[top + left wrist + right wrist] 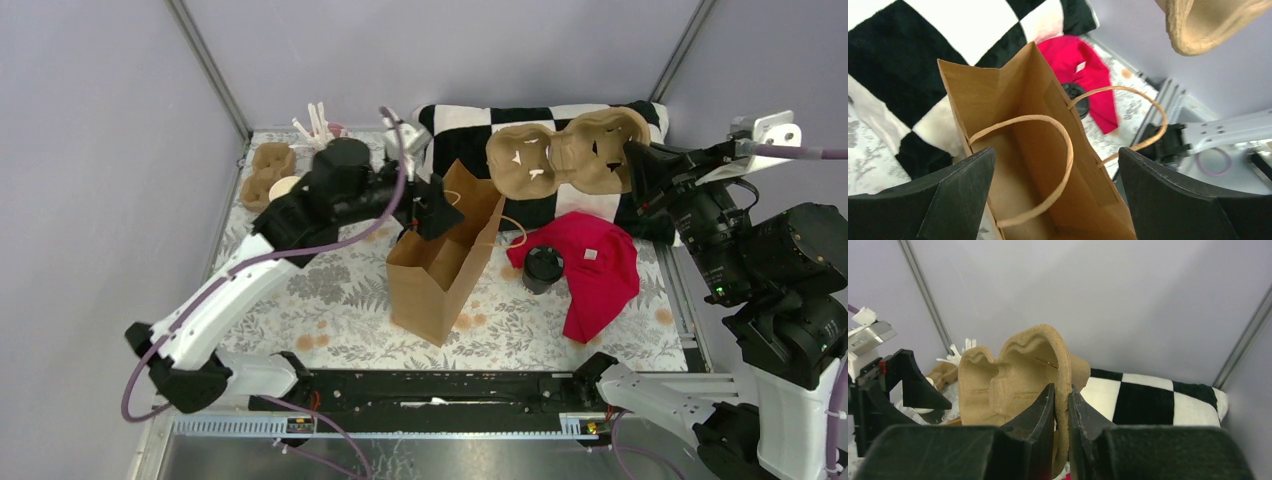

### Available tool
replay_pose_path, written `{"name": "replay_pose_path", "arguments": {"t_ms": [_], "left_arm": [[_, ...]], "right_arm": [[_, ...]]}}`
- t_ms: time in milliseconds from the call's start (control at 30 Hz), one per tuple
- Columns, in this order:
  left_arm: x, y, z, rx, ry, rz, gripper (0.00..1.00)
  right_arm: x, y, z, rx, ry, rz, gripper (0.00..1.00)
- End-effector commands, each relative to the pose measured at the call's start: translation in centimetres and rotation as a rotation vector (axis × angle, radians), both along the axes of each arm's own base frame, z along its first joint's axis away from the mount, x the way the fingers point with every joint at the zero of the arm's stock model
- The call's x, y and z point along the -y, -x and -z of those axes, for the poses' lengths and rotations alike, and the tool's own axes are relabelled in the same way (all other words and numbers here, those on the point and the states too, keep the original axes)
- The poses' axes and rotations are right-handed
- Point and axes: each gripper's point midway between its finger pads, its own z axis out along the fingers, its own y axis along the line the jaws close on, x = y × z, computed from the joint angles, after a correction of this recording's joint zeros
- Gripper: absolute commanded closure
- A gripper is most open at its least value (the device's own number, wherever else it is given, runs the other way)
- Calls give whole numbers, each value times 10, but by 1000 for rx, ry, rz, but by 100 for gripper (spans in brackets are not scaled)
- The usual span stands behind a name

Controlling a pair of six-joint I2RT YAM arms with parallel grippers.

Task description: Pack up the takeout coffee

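Right gripper [1061, 390] has its two black fingers pressed together on the rim of a brown moulded-pulp cup carrier [565, 150] and holds it up in the air above the black-and-white checkered cushion [470, 125]. Left gripper [1055, 152] hangs with its fingers wide apart, just over the mouth of the upright brown paper bag [440, 270]. The small black lidded coffee cup [543, 267] stands on the floral tablecloth [330, 290], between the bag and a red cloth [600, 270], just beside the cloth.

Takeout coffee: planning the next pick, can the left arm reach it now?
Probably not directly: the paper bag stands between the open left tool and the takeout coffee, so the arm would need to go around.
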Motion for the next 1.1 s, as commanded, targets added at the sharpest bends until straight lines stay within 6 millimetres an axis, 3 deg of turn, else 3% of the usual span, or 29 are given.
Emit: {"name": "replay_pose_path", "arguments": {"t_ms": [0,100,333,500,633,800,1067], "left_arm": [[-4,-22,18,128,-207,-116,3],[-3,-33,28,140,-263,-166,8],[-8,-57,29,136,-307,-316,47],[-7,-59,5,163,-235,-335,79],[-10,-51,-23,232,-187,-296,93],[-11,-42,-40,274,-155,-253,100],[10,-22,-28,155,-32,-162,100]], "right_arm": [[9,1,9,-8,44,37,99],[9,2,15,-17,60,33,98],[-1,3,25,-36,79,-19,97],[-25,-2,42,-93,108,-113,96],[-46,-2,54,-136,121,-206,96],[-65,-3,71,-198,127,-282,96],[-87,1,103,-300,108,-386,96]]}}
